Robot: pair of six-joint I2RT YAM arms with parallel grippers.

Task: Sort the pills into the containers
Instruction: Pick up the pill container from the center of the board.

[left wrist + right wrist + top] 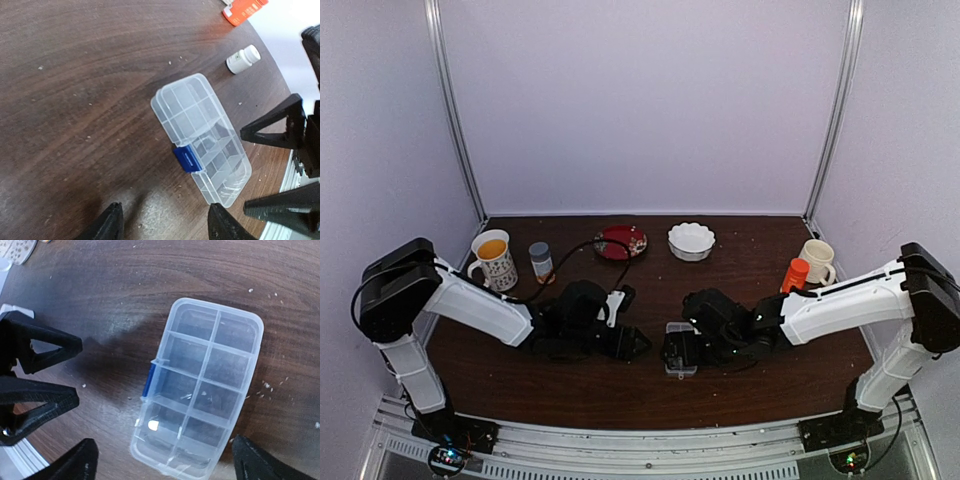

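- Top external view: a dark brown wood-grain worktop (620, 395) floors a booth of pale lilac walls (640, 100). A metal post (455, 110) rises at each far corner.
- Along the far edge, from the left corner, stand a white mug (493, 258) of orange liquid, a grey-capped bottle (540, 260), a red plate (620, 242) and a white scalloped bowl (691, 241). A cream mug (817, 260) and an orange bottle (796, 275) stand toward the right edge.
- Pale flecks (265, 386) dot the wood.
- A clear pill box (680, 362) lies flat near the middle of the near edge, with a blue latch (187, 158) on one long side.
- No pill shows in the box.
- Left jaws: partly open and empty, over bare wood beside the box's latch side.
- Right jaws: spread wide, with the box's end between their tips. I cannot tell whether they touch it.
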